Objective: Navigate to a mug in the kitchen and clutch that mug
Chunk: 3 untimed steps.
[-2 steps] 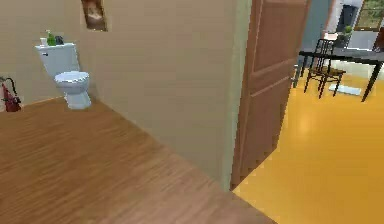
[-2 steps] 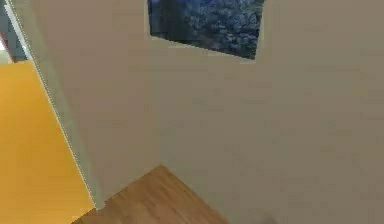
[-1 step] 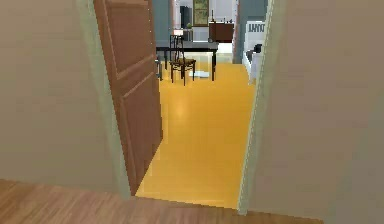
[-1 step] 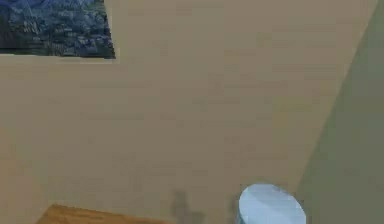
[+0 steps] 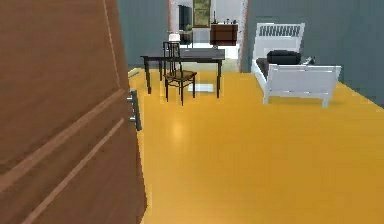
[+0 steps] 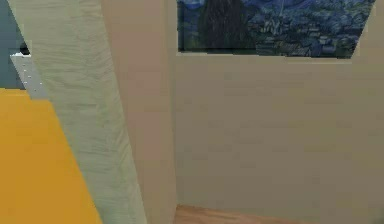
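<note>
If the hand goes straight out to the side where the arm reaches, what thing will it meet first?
Most likely the beige wall, below the dark blue painting. I see nothing standing before it in that line, but how far off the wall is I cannot judge.

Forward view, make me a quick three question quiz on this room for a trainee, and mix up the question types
1. True or false: a brown wooden chair stands at the dark rectangular table.
2. Which piece of furniture stands at the forward view's right? A) a white-framed bed with dark bedding B) a green sofa C) a glass cabinet
3. Fill in: the brown panelled wooden door takes up the forward view's ____ side.
Key: 1 true; 2 A; 3 left.
</note>
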Motion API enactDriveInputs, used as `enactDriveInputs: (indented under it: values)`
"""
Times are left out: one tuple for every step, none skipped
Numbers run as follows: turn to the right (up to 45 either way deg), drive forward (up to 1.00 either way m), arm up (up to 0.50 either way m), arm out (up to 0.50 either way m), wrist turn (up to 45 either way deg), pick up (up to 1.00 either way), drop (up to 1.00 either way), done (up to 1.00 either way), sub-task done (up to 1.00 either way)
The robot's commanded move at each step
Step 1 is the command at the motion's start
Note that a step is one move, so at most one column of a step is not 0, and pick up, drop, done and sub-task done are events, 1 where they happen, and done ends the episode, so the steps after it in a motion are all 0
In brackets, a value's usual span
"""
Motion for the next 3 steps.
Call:
enactDriveInputs:
  values:
    - [3.0,0.0,0.0,0.0,0.0,0.0,0.0,0.0,0.0]
    - [0.0,0.05,0.0,0.0,0.0,0.0,0.0,0.0,0.0]
    - [12.0,0.0,0.0,0.0,0.0,0.0,0.0,0.0,0.0]
